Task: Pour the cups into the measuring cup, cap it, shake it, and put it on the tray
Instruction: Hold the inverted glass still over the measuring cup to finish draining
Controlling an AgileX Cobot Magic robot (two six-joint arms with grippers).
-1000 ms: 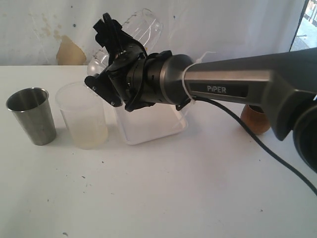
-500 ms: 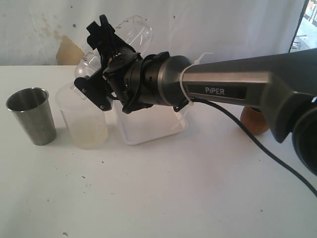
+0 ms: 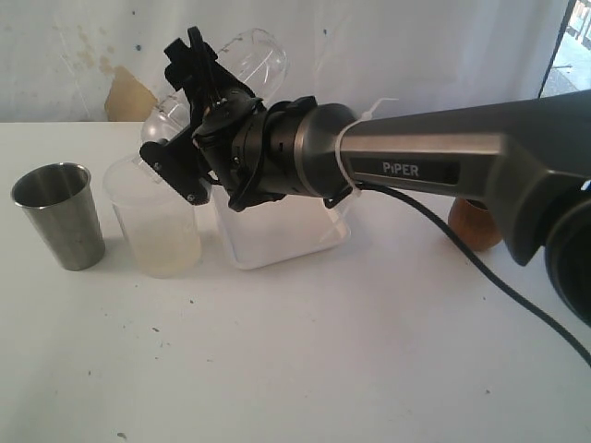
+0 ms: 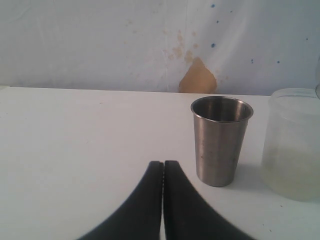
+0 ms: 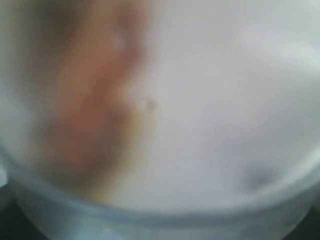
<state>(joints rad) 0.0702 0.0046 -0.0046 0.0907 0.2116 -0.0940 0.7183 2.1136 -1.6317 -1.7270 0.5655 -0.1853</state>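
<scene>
Exterior view, item: cup (image 3: 249, 57), clear thin plastic, likely light, slick and crushable, tilted aloft above frosted cup (image 3: 157, 221), clamped mid-wall between right fingers (image 3: 177, 168), best held there gently; left fingers (image 4: 145, 200) together, empty

My right arm (image 3: 462, 152) is a long dark grey tube. It has a black strip with the white word PiPER (image 3: 408, 169) on it. A thin white tie (image 3: 343, 152) goes round the tube, and one end sticks out. A black cable (image 3: 480, 268) comes out from under it. The wrist (image 3: 277, 152) is black, round and bumpy. The right gripper (image 3: 180, 106) is black too, with little pale dots like screws on a flat plate. At the edge is a big round dark joint (image 3: 568, 268). My left gripper (image 4: 162, 163) has two smooth black fingers (image 4: 145, 205), curved like horns.
</scene>
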